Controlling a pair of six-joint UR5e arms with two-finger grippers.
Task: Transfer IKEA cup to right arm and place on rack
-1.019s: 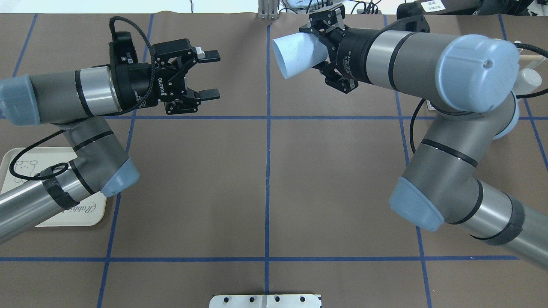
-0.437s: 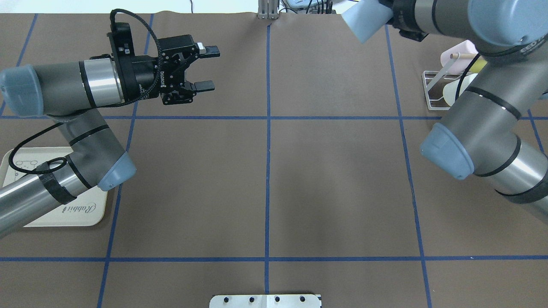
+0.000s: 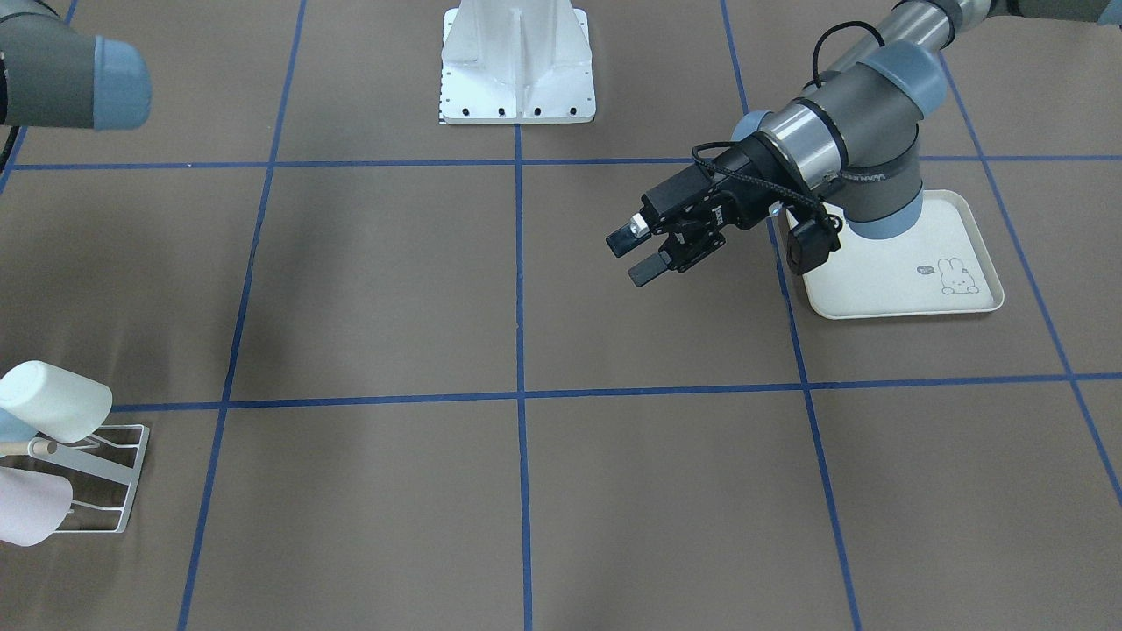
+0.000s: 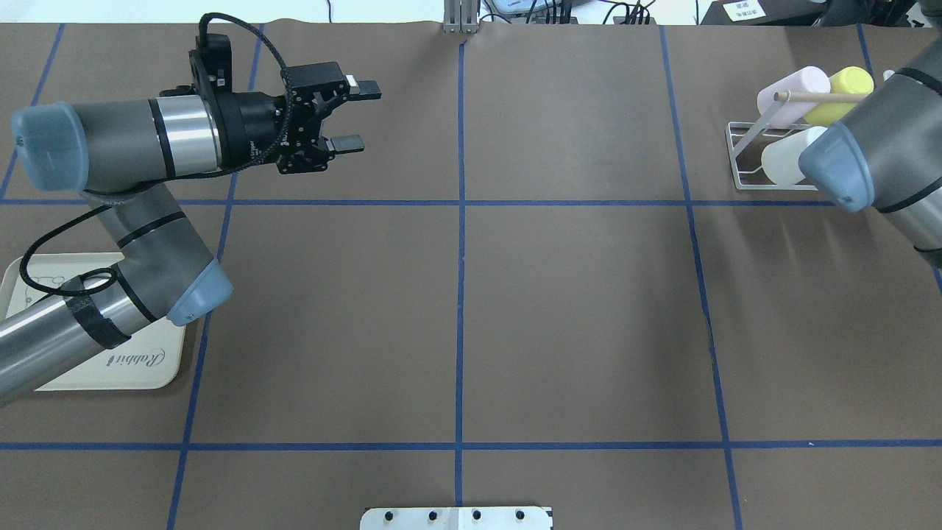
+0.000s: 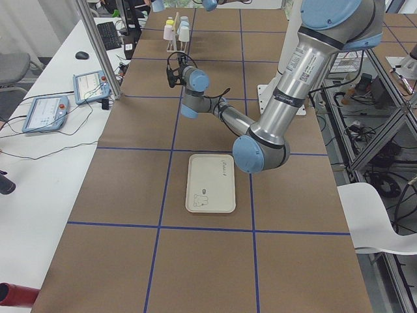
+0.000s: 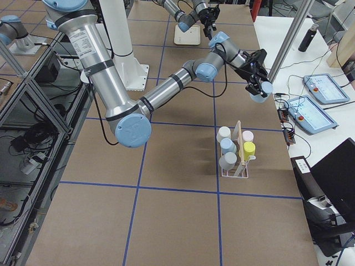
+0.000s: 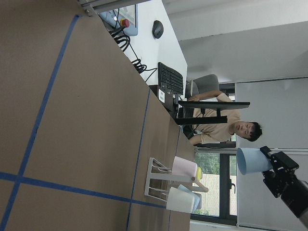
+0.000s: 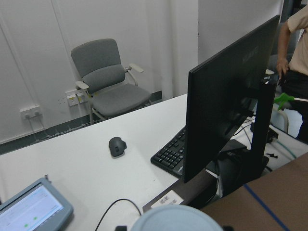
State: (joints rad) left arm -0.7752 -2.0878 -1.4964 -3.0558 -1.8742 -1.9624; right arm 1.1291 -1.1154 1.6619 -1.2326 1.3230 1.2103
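Right end effector (image 7: 269,162) is pinching the blue cup (image 7: 252,160) by its base, holding it aloft above the desk's (image 4: 574,309) far edge, apparently bound for the rack (image 4: 817,96). Left end effector (image 4: 357,116) is hovering spread and empty, well apart.

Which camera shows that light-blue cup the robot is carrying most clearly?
The left wrist view: the whole light-blue cup shows side-on. Exterior right shows the cup small, the right wrist view only its rim; overhead and front views miss it; exterior left is unclear.
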